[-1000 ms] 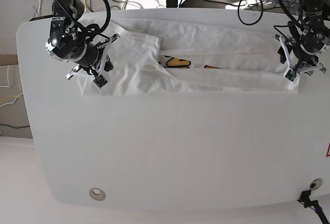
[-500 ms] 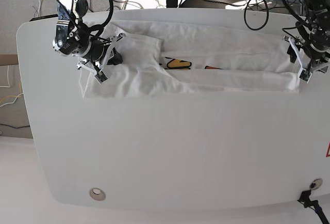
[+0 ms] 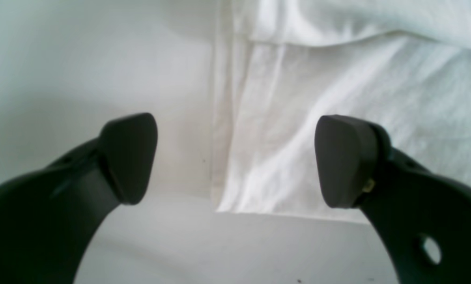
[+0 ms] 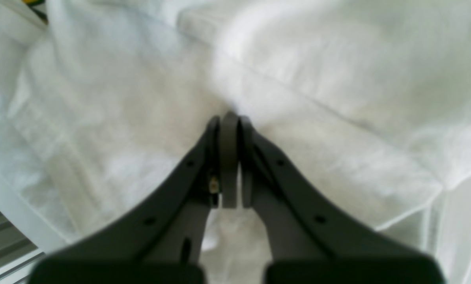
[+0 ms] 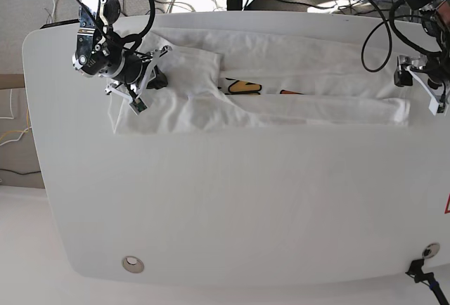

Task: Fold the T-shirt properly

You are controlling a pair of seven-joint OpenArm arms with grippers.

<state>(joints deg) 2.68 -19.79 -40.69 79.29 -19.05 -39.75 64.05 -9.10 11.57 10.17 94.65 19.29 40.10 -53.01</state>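
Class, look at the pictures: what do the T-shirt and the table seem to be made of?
T-shirt: soft woven or knit cloth, likely cotton, matte white; it creases and folds. Table: smooth hard white top, perhaps laminate or painted board; faint sheen, no grain.

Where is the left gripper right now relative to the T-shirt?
In the base view the left gripper hangs open at the table's right edge, just off the T-shirt's right end, holding nothing.

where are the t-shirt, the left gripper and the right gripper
T-shirt (image 5: 295, 112), base view, on the folded front layer.
Left gripper (image 3: 235, 157), left wrist view, midway between its fingertips.
Right gripper (image 4: 229, 120), right wrist view, at the closed fingertips.
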